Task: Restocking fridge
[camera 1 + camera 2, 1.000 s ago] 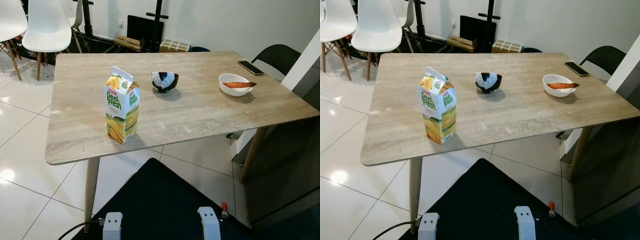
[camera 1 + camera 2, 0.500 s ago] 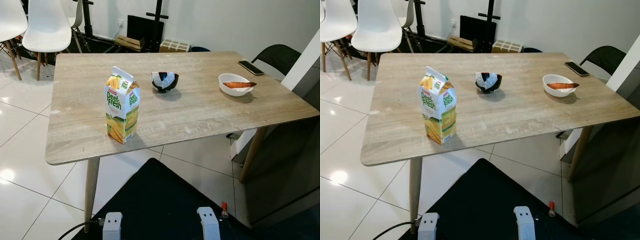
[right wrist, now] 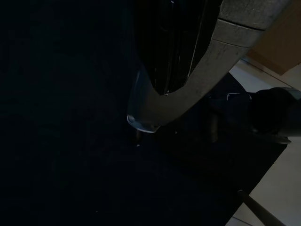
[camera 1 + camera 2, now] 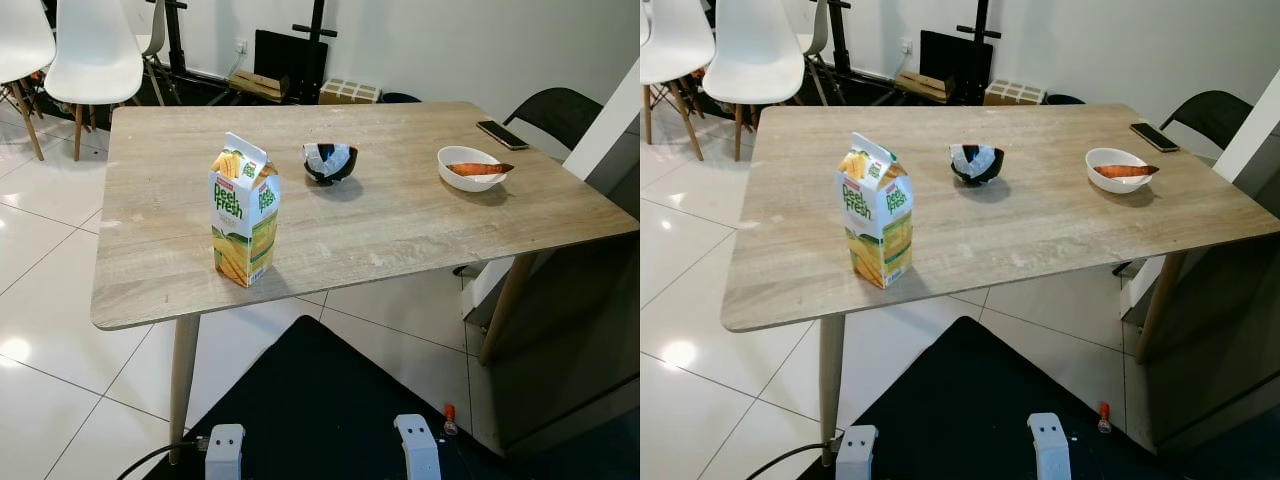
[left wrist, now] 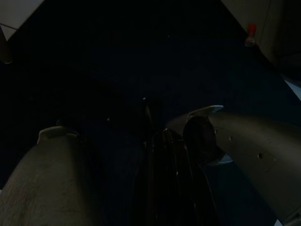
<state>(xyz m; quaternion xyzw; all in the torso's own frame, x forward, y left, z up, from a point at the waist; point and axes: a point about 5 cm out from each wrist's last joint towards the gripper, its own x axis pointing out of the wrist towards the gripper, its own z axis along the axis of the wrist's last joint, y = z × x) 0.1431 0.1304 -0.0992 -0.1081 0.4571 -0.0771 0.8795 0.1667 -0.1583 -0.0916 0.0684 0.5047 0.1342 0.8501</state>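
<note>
We're seeing a yellow/green/white carton (image 4: 245, 212) w/ mango print, black bowl (image 4: 330, 163), white bowl (image 4: 470, 167) w/ orange food, light wood-grain table (image 4: 400, 215), white chairs (image 4: 97, 52).

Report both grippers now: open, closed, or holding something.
Left gripper: hangs idle in the dark; cannot be told.
Right gripper: hangs idle in the dark; cannot be told.

Two pale grey feet (image 4: 225, 450), black cable (image 4: 150, 461), grey curved shells (image 5: 249, 141)
</note>
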